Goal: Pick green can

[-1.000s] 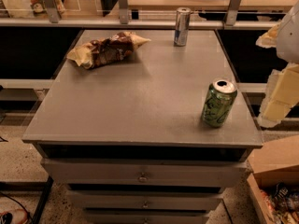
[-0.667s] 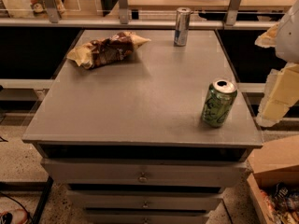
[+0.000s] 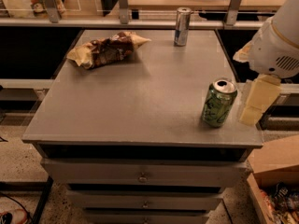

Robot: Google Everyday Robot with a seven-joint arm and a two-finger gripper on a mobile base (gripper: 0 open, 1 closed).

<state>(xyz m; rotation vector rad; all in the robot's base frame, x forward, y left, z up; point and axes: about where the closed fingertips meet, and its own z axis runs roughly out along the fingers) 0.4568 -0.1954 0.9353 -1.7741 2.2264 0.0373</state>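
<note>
The green can (image 3: pixel 218 102), with pale swirling lettering and a silver top, stands upright near the front right corner of the grey table (image 3: pixel 140 101). My gripper (image 3: pixel 256 101), cream-coloured under the white arm (image 3: pixel 278 41), hangs just right of the can at the table's right edge, at about the can's height. It is apart from the can and holds nothing that I can see.
A taller, slim silver-and-blue can (image 3: pixel 182 26) stands at the back of the table. A crumpled chip bag (image 3: pixel 106 49) lies at the back left. Drawers (image 3: pixel 140 174) sit under the tabletop. A cardboard box (image 3: pixel 275 181) is on the floor at the right.
The arm and gripper have moved left and slightly down, closer to the green can. The cans and the bag have not moved.
</note>
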